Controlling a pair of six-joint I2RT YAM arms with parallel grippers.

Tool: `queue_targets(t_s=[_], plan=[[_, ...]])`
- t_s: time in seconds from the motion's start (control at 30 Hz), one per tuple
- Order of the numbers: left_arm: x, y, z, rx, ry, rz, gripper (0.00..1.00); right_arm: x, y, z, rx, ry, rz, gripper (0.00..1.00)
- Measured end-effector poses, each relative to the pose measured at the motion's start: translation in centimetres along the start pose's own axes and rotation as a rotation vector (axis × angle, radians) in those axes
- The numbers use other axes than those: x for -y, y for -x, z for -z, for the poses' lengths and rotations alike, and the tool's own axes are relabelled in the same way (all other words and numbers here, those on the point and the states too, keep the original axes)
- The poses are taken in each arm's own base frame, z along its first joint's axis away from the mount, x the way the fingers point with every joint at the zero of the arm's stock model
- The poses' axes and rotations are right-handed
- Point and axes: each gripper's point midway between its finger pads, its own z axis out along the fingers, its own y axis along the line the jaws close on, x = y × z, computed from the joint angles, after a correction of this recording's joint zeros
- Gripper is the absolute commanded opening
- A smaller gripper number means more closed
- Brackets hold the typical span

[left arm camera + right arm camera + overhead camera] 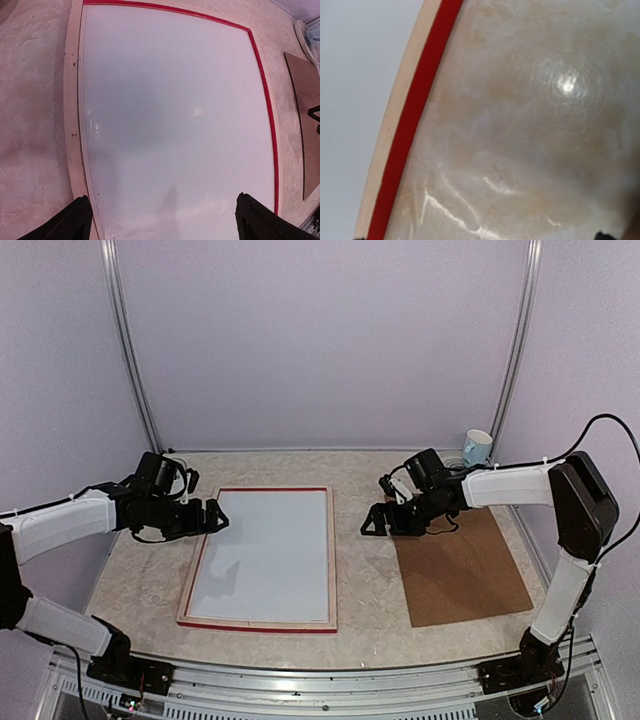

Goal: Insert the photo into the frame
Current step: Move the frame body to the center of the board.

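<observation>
The left pincer (pixel 214 518) is held wide apart at the left rail of the frame (pixel 332 560), with nothing gripped. In the left wrist view its two dark fingertips (pixel 75 222) are seen far apart at the lower corners, above the white sheet. The right pincer (pixel 379 506) is likewise seen spread and empty. It is poised over the bare table (pixel 365 585) between the frame's right rail and the brown backing board (pixel 465 570), near that board's far left corner. The frame is laid face down near the middle of the table, its pale wood back turned upward and its red edge shown along the near and far sides. The photo (pixel 270 545) is laid inside the frame with its plain white back uppermost, so that the printed side is hidden. A pale cup (pixel 477 447) is stood at the far right of the table, beyond the board.
</observation>
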Motion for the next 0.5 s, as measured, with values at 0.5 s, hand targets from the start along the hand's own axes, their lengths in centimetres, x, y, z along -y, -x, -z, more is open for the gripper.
queue_targets(t_s=[0.5], plan=[[-5.8,1.0,0.1,0.124,0.208,0.197,0.99,0.4,0.2,0.2,0.005,0.0,-0.013,0.99]])
